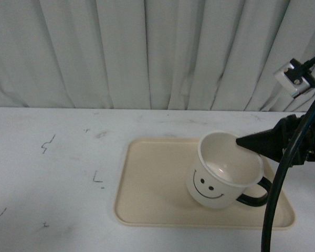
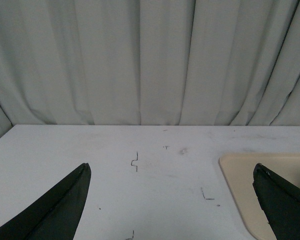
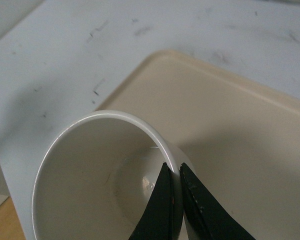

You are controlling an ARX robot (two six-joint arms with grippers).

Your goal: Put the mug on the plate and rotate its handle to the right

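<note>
The mug (image 1: 223, 176) stands on the plate (image 1: 152, 184), in the right half and toward the near edge. The smiley face is turned to the near side. The handle (image 1: 256, 195) projects to the right and slightly near. The mug appears to lean, with its mouth tipped toward the right. Whether its base sits flat on the plate cannot be determined.

The right gripper (image 1: 240, 142) reaches in from the right and meets the mug at the far right part of the rim. In the right wrist view the right gripper (image 3: 173, 172) is nearly closed, with only the thickness of the mug wall between the fingers (image 3: 157, 210). One finger is inside the mug (image 3: 90, 180) and the other is outside, so the rim is pinched between them. The plate (image 3: 230, 125) lies beneath and beyond the mug in that view.

The left gripper (image 2: 171, 169) is spread wide and has hold of nothing. It sits above the table (image 2: 155, 190), to the left of the plate (image 2: 240, 170), and is well apart from the mug. Only a corner of the plate appears in the left wrist view.

The plate rests on the white table (image 1: 52, 173), which bears short dark scratch marks (image 1: 47, 143). A pale curtain (image 1: 147, 52) hangs along the far edge of the table. A black cable (image 1: 273, 215) runs down at the near right.
</note>
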